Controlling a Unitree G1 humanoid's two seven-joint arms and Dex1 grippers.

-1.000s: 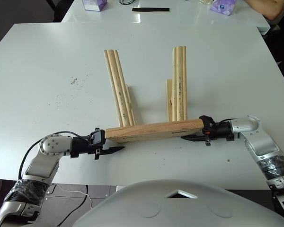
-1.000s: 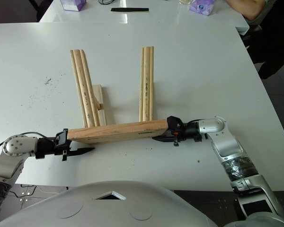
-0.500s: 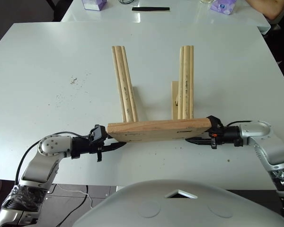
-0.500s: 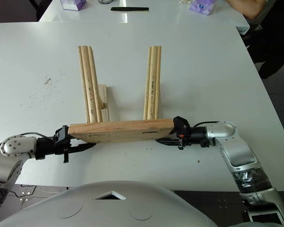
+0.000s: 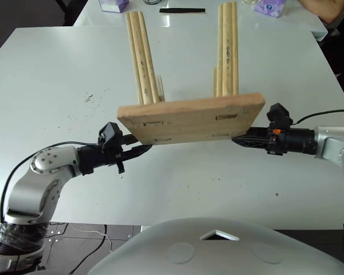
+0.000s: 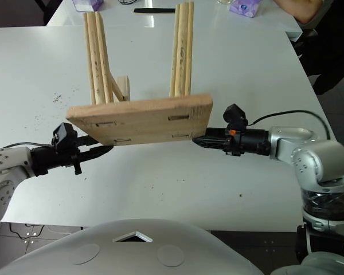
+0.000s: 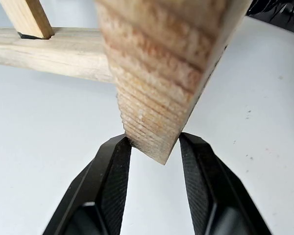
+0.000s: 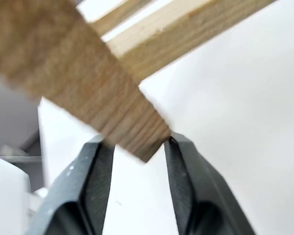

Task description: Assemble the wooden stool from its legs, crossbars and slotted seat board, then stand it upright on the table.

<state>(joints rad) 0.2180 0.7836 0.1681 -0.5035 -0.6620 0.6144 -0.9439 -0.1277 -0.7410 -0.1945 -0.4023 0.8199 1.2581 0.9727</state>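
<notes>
The stool has been lifted and tipped up since a moment ago. Its seat board was low by the table and now sits higher, with its flat side facing the robot. The legs point away from the robot, with a crossbar between them. I think the stool is all put together and is being turned to stand up.

The left end effector pinches the seat board's lower left corner. The right end effector pinches the lower right corner. The board hangs between them. I cannot tell if the leg ends touch the table.
</notes>
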